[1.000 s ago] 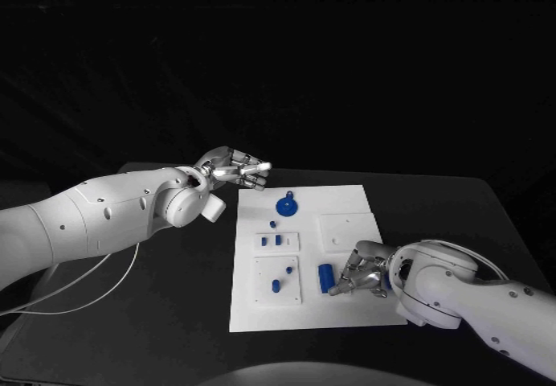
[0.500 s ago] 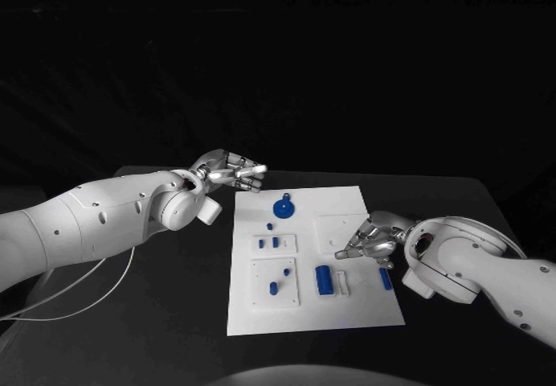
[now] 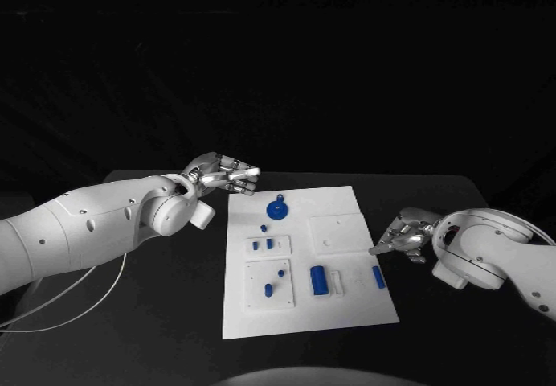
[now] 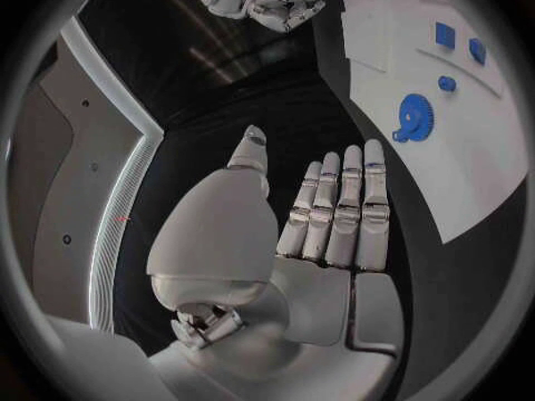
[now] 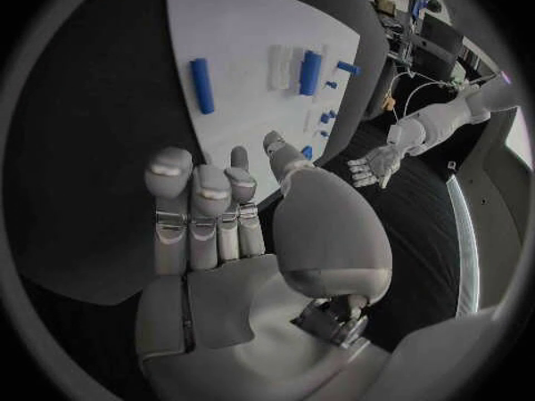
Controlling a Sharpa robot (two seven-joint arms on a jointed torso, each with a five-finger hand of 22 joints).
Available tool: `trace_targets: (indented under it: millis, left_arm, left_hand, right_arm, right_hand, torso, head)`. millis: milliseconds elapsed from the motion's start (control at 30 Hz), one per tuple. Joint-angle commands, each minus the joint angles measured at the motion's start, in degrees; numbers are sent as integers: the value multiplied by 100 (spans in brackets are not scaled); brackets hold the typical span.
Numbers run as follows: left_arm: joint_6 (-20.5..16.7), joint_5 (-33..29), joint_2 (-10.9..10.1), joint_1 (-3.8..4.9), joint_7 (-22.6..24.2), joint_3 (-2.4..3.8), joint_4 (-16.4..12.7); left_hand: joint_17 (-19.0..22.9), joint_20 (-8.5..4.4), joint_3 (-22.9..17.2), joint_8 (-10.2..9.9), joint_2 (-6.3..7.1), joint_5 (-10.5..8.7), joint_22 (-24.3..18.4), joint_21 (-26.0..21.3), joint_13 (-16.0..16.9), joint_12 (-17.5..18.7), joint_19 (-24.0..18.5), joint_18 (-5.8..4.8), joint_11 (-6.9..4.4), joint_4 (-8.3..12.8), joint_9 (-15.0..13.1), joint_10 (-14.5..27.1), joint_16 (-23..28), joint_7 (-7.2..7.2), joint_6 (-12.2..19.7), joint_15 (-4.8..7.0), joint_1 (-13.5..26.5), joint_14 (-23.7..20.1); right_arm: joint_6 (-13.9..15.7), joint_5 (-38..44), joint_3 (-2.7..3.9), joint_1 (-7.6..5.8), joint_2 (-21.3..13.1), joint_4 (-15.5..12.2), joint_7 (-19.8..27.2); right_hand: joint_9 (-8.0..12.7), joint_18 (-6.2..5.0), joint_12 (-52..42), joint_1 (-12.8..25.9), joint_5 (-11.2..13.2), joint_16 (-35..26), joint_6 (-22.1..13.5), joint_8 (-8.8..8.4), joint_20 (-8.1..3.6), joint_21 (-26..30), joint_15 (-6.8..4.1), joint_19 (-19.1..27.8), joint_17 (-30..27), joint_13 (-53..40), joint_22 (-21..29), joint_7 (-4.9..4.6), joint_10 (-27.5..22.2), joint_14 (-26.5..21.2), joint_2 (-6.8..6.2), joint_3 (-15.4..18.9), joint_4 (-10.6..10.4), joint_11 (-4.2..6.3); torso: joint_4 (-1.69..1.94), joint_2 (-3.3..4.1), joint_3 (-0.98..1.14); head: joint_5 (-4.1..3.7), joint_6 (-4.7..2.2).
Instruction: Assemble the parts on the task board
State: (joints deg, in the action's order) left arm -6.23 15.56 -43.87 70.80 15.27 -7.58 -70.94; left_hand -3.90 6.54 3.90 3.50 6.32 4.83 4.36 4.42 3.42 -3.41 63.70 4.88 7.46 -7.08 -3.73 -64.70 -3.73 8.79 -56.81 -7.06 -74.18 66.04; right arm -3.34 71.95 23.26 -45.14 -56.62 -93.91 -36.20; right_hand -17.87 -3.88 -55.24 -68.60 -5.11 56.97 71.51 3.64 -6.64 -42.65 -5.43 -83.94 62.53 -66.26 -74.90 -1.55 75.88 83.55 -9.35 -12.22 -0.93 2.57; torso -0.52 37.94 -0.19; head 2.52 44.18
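Board: your white task board [image 3: 353, 211] lies mid-table on the black table [image 3: 151, 322], long axis running near–far, slightly skewed.
Left hand: your left hand [image 3: 226, 174] hangs just off the board's far-left corner, over bare table. Fingers straight and side by side, thumb apart, nothing in it (wrist view [image 4: 329, 223] shows the same).
Right hand: your right hand [image 3: 400, 239] sits at the board's right edge, about mid-length, fingertips at or just over the rim. Holds nothing; fingers loosely bent, thumb apart (wrist view [image 5: 212, 218]).
Gear: blue gear [image 3: 278, 210] w/ small knob lies far-centre on the board, closest part to the left hand.
Small plate far: raised square w/ 2 small blue pegs [image 3: 267, 243], left-centre.
Small plate near: raised square w/ blue pegs [image 3: 272, 283] near-left.
Blank plate: white square plate [image 3: 337, 233], right-centre, just left of the right hand.
Block: blue block [image 3: 320, 278] near-centre, a white bar [image 3: 338, 281] just beside it on the right.
Bar: slim blue bar [image 3: 378, 276] close to the board's right edge, just near-side of the right hand, apart from it.
Open room: wide bare table left of the board and near side; strip right of the board is taken by the right arm.
Cable: white cable [image 3: 81, 289] loops on the table near-left, well apart from the board.
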Motion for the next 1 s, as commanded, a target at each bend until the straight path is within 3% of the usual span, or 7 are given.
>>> trace_targets:
  millis: [33, 167, 267, 467, 700, 1000]
  left_arm:
    - [-46, 9, -25, 4, 150, 4, -47]
    - [-54, 9, -32, 4, 160, 3, -58]
    - [-48, 9, -25, 4, 158, 3, -59]
    - [-32, 9, -8, 3, 150, 3, -58]
    - [-14, 9, -6, 3, 135, 3, -64]
    - [29, 9, -2, 3, 97, 1, -57]
  left_hand:
    - [-2, -20, 5, 17, -59, 6, 3, 0, 8, -12, 11, -8, 6, 59, -9, -38, 18, -4, -29, -2, 2, 28]
    - [-1, -20, 2, 16, -47, 1, 3, -1, 7, -10, 12, -9, 9, 60, -8, -26, 19, -3, -26, -2, 8, 27]
    - [-1, -20, 2, 16, -47, 1, 3, -1, 7, -10, 12, -9, 9, 60, -8, -26, 19, -3, -26, -2, 8, 27]
    - [-1, -19, -5, 16, -39, -5, 3, -1, 7, -11, 12, -8, 14, 48, -8, -11, 19, 1, -16, -4, 13, 25]
    - [-2, -17, -10, 17, -28, -8, 2, -3, 8, -12, 9, -8, 14, 28, -9, -9, 19, 1, -11, -5, 15, 22]
    - [-2, -17, -13, 18, -22, -17, 3, -3, 8, -11, 9, -7, 16, 12, -9, -6, 19, 4, -5, -6, 14, 21]
  right_arm:
    - [-735, 491, 3, 5, -78, 66, -382]
    - [-1018, 687, 4, 16, -132, 105, -459]
    - [-1084, 753, 3, 51, -142, 102, -481]
    - [-1052, 799, -12, 167, -76, 55, -495]
    - [-1007, 769, -72, 282, 57, 38, -498]
    - [-912, 826, -145, 349, 160, 97, -497]
  right_hand:
    - [-229, 68, 25, 93, 72, 29, -56, 6, -42, 7, -31, -319, 6, 14, -463, 4, -24, -5, -30, -2, -101, 27]
    - [-357, 66, 83, 200, 173, 11, -138, 2, -31, 39, -21, -316, 1, 60, -458, -18, -54, -9, -86, 13, -304, 10]
    - [-339, 62, 103, 242, 191, 7, -193, -1, -22, 50, -10, -316, 4, 77, -458, -37, -72, -9, -122, 15, -397, -4]
    - [-143, 47, 161, 414, 231, -12, -360, -11, -17, 91, 0, -314, 8, 118, -452, -96, -113, -15, -223, -3, -692, -33]
    - [73, 53, 182, 514, 236, -29, -355, -1, -23, 95, -3, -320, 32, 121, -453, -91, -107, -11, -309, 52, -1066, -30]
    - [228, 56, 197, 414, 233, -45, -308, 5, -25, 97, -4, -319, 69, 110, -457, -93, -103, 0, -312, 62, -1159, -30]
  torso:
    - [-12, 0, 8]
    - [-8, 0, 1]
    - [-9, 2, 2]
    - [2, 2, 1]
    - [14, 7, -1]
    - [9, 6, -2]
  head:
    - [-84, -11]
    - [-125, -16]
    - [-147, -22]
    - [-164, -21]
    - [-163, -4]
    - [-149, 24]
